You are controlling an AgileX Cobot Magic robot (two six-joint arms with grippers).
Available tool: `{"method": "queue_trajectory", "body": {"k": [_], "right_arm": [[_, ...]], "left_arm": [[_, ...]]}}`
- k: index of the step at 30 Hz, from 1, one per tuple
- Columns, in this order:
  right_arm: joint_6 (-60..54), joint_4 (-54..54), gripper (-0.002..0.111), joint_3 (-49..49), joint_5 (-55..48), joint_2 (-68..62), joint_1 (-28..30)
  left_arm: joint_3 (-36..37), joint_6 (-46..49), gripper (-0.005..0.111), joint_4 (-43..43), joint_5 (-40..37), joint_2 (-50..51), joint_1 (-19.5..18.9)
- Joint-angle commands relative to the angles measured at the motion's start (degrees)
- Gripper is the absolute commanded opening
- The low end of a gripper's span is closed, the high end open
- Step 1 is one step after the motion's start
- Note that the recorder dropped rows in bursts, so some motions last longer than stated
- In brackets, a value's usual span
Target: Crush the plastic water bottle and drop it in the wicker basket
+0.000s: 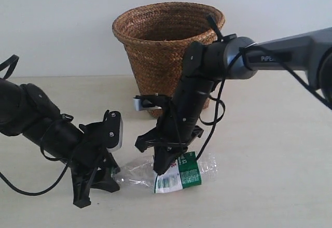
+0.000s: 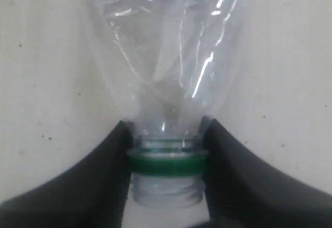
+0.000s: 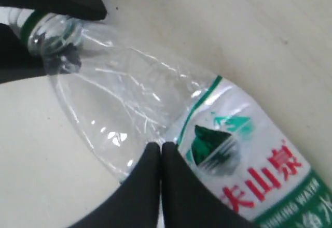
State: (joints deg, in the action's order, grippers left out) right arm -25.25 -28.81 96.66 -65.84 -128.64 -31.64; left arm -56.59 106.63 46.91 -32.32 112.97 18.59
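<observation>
The plastic water bottle (image 1: 179, 173) lies on its side on the table, its clear body dented and flattened, label toward the right. My left gripper (image 1: 111, 174) is shut on its neck; in the left wrist view both black fingers (image 2: 109, 166) clamp the threaded neck just at the green ring of the bottle (image 2: 166, 72), and no cap shows on the mouth. My right gripper (image 1: 164, 167) points down onto the bottle's middle. Its two fingers are pressed together at the right gripper's tip (image 3: 161, 147), resting against the clear wall of the bottle (image 3: 135, 98) beside the label. The wicker basket (image 1: 155, 46) stands upright behind.
The basket sits at the back centre against a white wall, partly behind the right arm (image 1: 259, 57). The left arm (image 1: 36, 122) lies low over the table (image 1: 270, 176) at the left. Loose cables hang from both arms.
</observation>
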Motion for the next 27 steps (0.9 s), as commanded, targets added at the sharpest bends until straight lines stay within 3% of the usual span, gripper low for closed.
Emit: {"method": "queue_trajectory", "body": {"k": [1,10,16,27], "right_arm": [[-1.17,3.51,0.0,-0.55,-2.48,5.57,1.37],[-1.61,3.96,0.0,-3.32,-3.31,7.9,0.81],[-2.73,8.22,0.0,-9.93,8.76,7.34,0.81],[-0.59,12.66,0.0,-10.18,12.06,-2.57,0.81]], "left_arm": [[0.28,-0.38,0.004,-1.71,1.08,0.81,-0.1],[0.28,-0.38,0.004,-1.71,1.08,0.81,-0.1],[0.28,-0.38,0.004,-1.71,1.08,0.81,-0.1],[0.28,-0.38,0.004,-1.71,0.96,0.81,-0.1]]}}
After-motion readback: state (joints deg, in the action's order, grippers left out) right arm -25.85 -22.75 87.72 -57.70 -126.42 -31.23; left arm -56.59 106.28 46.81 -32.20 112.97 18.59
